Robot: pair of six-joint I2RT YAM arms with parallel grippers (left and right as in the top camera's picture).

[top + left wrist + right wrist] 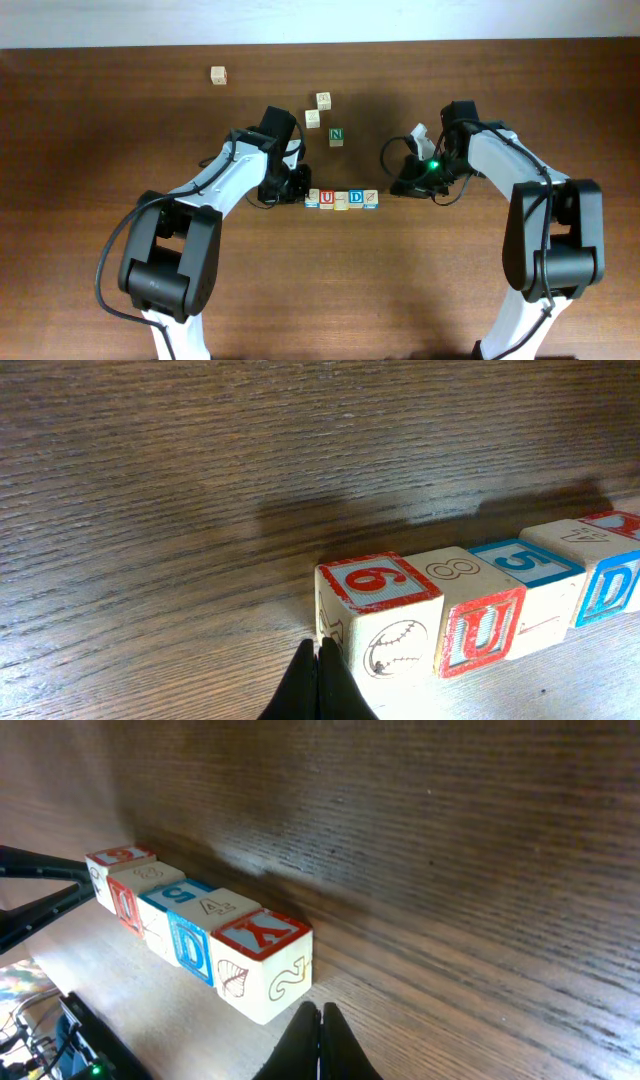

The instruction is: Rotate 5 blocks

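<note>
both clenched and empty: my left tool (318, 660) and right tool (320, 1018) sit at either end of the blocks (342, 199).

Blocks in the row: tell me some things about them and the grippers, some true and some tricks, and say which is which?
1. Five blocks stand side by side in one row. True.
2. The U block is at the very end of the row. False: it is second; the 6 block is at that end.
3. The left gripper and the right gripper are both shut. True.
4. The green N block is part of the row. False: it sits apart, away from the row.
5. The right gripper holds the Y block. False: it holds nothing; that block stands at the row's end, near the gripper.
</note>
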